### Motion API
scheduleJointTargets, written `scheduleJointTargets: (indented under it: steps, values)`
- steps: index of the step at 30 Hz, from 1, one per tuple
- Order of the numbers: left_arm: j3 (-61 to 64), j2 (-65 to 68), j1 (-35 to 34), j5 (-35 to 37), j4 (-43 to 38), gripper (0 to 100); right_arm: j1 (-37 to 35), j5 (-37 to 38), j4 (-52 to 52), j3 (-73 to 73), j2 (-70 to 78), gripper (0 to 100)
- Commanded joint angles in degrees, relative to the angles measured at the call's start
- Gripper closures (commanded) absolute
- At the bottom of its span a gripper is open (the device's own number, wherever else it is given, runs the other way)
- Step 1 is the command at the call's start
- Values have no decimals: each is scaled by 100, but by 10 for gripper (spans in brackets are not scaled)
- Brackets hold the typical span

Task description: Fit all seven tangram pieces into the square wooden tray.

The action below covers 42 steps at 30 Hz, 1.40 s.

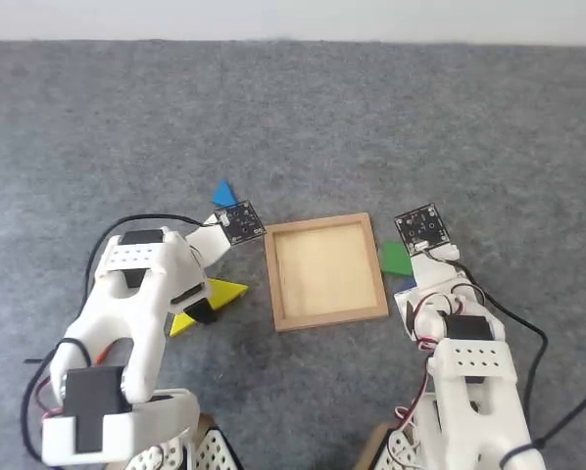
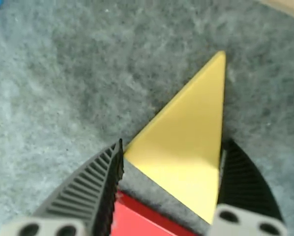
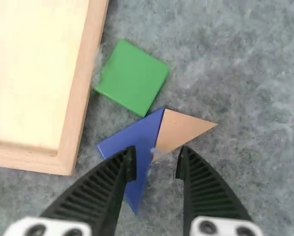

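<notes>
A grey felt-like table cover [image 1: 391, 127] spans the scene; two white arms rise from its near edge, the left arm [image 1: 136, 294] bent over the pieces on the tray's left, the right arm [image 1: 469, 362] over those on its right; between them lies the square wooden tray [image 1: 275, 284], with no piece in it. The yellow triangle [image 2: 186, 128] lies flat on the cover to the left of the tray, partly hidden under the arm from above; the left gripper [image 2: 171, 152] is spread wide, one jaw at each side of the triangle, and whether they press on it cannot be made out. The right gripper [image 3: 157, 155] has its jaws parted a little, poised over the spot where a dark blue piece [image 3: 132, 142] meets a tan triangle [image 3: 181, 129]; one finger covers part of the blue piece, so its full shape is unclear. A green square [image 3: 131, 77] sits just beside the tray's right wall, its corner touching the blue piece. A light blue triangle [image 1: 223, 193] lies apart, beyond the tray's far left corner. A red piece [image 2: 137, 216] shows between the left jaws, cut off by the picture's edge.
</notes>
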Motion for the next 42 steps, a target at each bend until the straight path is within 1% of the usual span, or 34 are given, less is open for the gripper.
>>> scheduleJointTargets:
  steps: [1,11,15,26,30,32,35,39,42]
  values:
    - [-215,-35,-114,88,18,716,31,-18,-57,-62,-215,844]
    - [-259,-53,-176,158,18,719,31,-18,-57,-62,-215,844]
    - [-259,-62,-229,158,26,754,31,-18,-57,-62,-215,844]
    - [-198,-1081,-273,158,756,739,31,-18,-57,-62,-215,844]
    - [-198,-1125,-281,158,782,739,31,-18,-57,-62,-215,844]
    - [-180,-1037,-281,132,730,731,31,-18,-57,-62,-215,844]
    - [-171,-800,-334,132,334,675,31,-18,-57,-62,-215,844]
    - [-189,-237,-369,123,-114,667,31,-18,-57,-62,-215,844]
    - [-347,-70,-413,123,-70,668,31,-18,-57,-62,-215,844]
